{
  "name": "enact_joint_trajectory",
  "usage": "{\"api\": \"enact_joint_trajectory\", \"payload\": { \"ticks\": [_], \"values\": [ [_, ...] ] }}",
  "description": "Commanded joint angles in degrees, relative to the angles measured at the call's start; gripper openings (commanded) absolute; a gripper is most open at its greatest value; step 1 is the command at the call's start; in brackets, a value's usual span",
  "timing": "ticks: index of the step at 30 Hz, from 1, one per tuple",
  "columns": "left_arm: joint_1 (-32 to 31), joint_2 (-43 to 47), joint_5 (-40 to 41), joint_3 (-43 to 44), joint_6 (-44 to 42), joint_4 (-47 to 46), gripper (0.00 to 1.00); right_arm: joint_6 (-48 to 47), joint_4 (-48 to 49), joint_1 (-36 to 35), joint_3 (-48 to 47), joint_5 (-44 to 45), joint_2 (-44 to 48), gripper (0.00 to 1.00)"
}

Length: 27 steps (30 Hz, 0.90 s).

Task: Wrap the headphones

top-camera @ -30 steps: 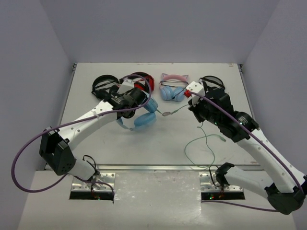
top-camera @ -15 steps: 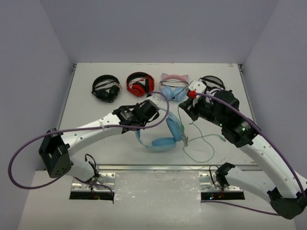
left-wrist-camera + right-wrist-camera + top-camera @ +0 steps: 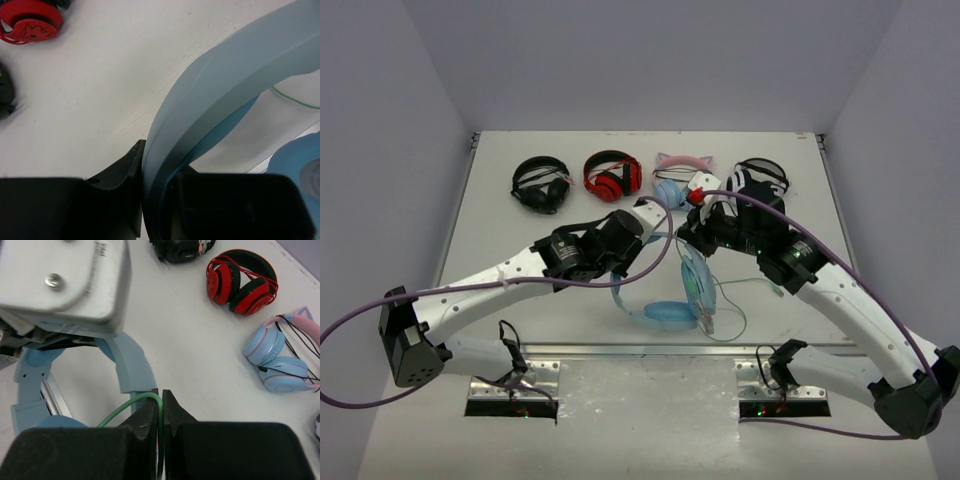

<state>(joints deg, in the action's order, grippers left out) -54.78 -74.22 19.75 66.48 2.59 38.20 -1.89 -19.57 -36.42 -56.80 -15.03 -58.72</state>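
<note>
while the left gripper [image 3: 159, 167] clamps the headband [image 3: 220, 75] tight between its fingers, the headphones [image 3: 665, 314] sit just toward six o'clock of the table's [image 3: 500, 240] middle in the top view. they are light blue all over, with a plain curved band, two padded cups and a thin pale-green cable [image 3: 732, 302] looping out toward three o'clock. whether they rest on the table or hang clear of it i cannot tell. the right gripper [image 3: 160, 401], jaws closed to a sliver, nips that cable. from above, both sets of fingertips are lost under the wrists, and only the wrist cameras show the two grips. the left wrist view is mostly band, with one cup cut off at four o'clock and the red pair [image 3: 30, 20] clipped at eleven. the right wrist view takes in the red pair whole and the pink cat-ear pair [image 3: 287, 374] at three o'clock, while only the top view shows more than a sliver of the white-and-black pair [image 3: 760, 172].
</note>
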Motion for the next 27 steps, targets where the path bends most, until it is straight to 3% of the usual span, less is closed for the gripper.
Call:
{"api": "enact_joint_trajectory", "payload": {
  "ticks": [1,9,15,21,27],
  "values": [
    [-0.59,4.16,-7.35,-0.12,-0.83,-5.94,0.0,0.13,3.14,-0.14,-0.51,1.4,-1.13,0.01],
    [-0.67,9.87,-10.96,-2.58,-1.71,-7.96,0.0,-1.45,1.12,-0.14,-0.95,4.83,-2.89,0.06],
    [-0.67,14.18,-15.17,-1.79,-0.4,-11.38,0.0,0.48,5.24,-0.05,2.38,-4.47,-2.37,0.12],
    [-0.67,16.29,-18.95,0.32,1.89,-13.93,0.01,6.89,16.22,-0.05,7.57,-11.34,-0.52,0.42],
    [-0.67,18.32,-17.82,3.91,5.22,-14.9,0.0,12.51,27.82,0.21,11.96,-16.26,-1.05,0.48]
  ]
}}
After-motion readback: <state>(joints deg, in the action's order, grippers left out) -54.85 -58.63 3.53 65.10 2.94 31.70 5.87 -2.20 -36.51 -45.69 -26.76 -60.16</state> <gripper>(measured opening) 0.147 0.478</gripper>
